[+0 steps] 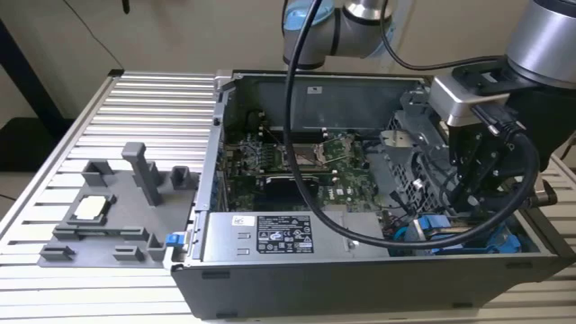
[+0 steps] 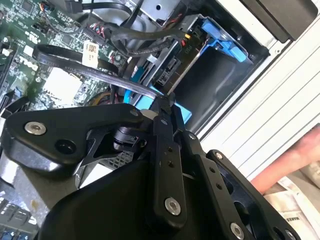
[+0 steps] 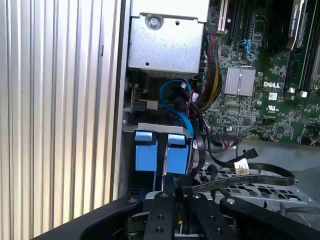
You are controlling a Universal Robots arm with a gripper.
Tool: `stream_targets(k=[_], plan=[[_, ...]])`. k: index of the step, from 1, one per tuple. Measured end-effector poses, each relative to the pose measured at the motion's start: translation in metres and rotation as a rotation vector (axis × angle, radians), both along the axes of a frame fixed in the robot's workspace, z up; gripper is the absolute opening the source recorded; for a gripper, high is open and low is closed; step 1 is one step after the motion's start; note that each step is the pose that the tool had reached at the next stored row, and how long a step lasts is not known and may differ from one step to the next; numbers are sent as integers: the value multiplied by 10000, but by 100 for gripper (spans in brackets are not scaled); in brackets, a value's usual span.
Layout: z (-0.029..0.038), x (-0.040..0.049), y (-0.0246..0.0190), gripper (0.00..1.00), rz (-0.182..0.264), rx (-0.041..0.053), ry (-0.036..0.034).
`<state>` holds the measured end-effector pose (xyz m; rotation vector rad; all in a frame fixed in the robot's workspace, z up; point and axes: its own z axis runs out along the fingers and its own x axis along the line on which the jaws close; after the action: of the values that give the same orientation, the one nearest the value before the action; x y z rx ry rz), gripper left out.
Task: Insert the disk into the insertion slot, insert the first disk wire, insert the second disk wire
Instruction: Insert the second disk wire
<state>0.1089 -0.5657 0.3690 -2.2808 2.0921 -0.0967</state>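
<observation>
The disk, in its blue carrier, lies low in the case's front corner at the exterior view's right. Its connector end and blue frame sit in the insertion slot, a grey metal bay. Two blue tabs stand just beyond my fingertips. My gripper hangs right over the disk's connector end, shut on the end of a flat black disk wire with a white tag. A blue wire loops behind the tabs.
The grey power-supply box sits beside the bay, the motherboard behind it and the perforated cage next to my arm. A grey fixture stands on the ribbed table. A person's hand shows outside the case.
</observation>
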Motion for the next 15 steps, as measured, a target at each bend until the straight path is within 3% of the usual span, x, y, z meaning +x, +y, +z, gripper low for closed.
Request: stream_targets(k=[5, 6, 15], plan=[[-13, 1, -5, 16, -74, 681, -1], [-14, 5, -12, 16, -79, 742, -1], [-15, 73, -177, 16, -87, 748, 81]])
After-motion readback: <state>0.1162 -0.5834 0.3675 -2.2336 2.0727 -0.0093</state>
